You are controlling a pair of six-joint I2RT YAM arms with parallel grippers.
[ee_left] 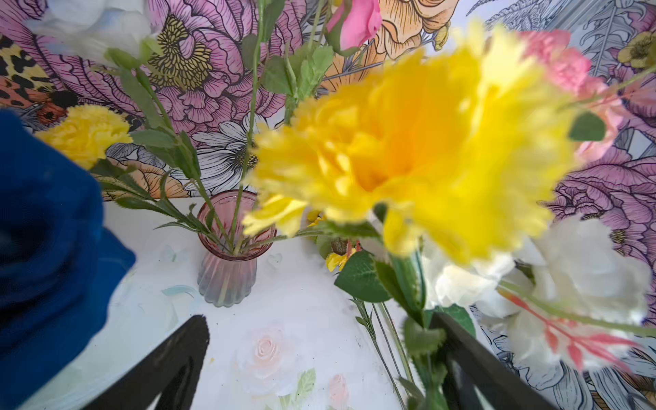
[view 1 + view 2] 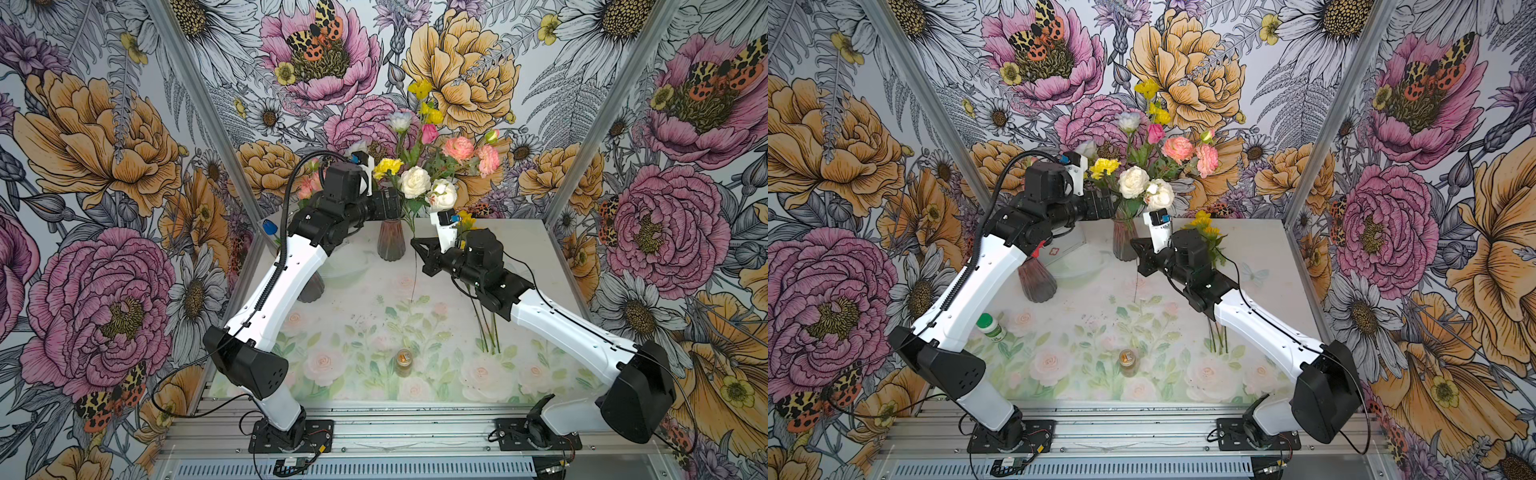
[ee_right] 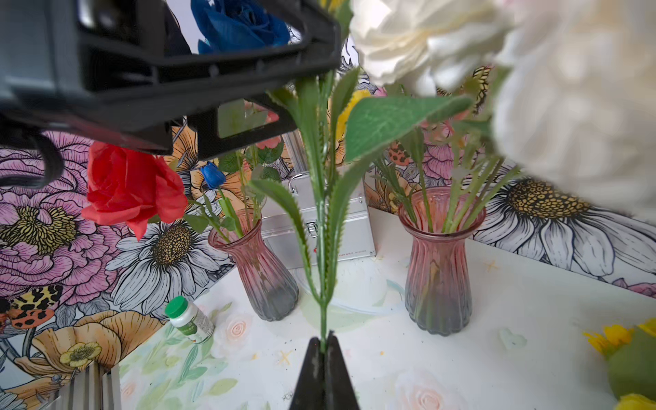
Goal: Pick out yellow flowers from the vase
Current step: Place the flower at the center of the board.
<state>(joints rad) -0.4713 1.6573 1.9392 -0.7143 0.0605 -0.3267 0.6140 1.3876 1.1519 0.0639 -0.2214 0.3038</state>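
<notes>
Glossy ribbed glass vase (image 3: 440, 262), shiny metal case (image 3: 355, 238), matt cloth yellow flowers (image 1: 408, 152)

My feed shows a white worktop (image 2: 1266, 247) printed with pale roses and leaves. A ribbed pink-to-grey glass vase (image 2: 390, 243) stands upright at far centre. A second ribbed glass vase (image 2: 1037, 284) stands left of it, slightly nearer. Behind that one, far left, sits a silver metal case (image 3: 349, 227). A white bottle with a green cap (image 2: 990, 328) stands upright by the left edge. A small amber jar with a gold lid (image 2: 404, 361) stands near centre. On the right lie long-stemmed yellow flowers (image 2: 1204, 226), heads far, stems near.
</notes>
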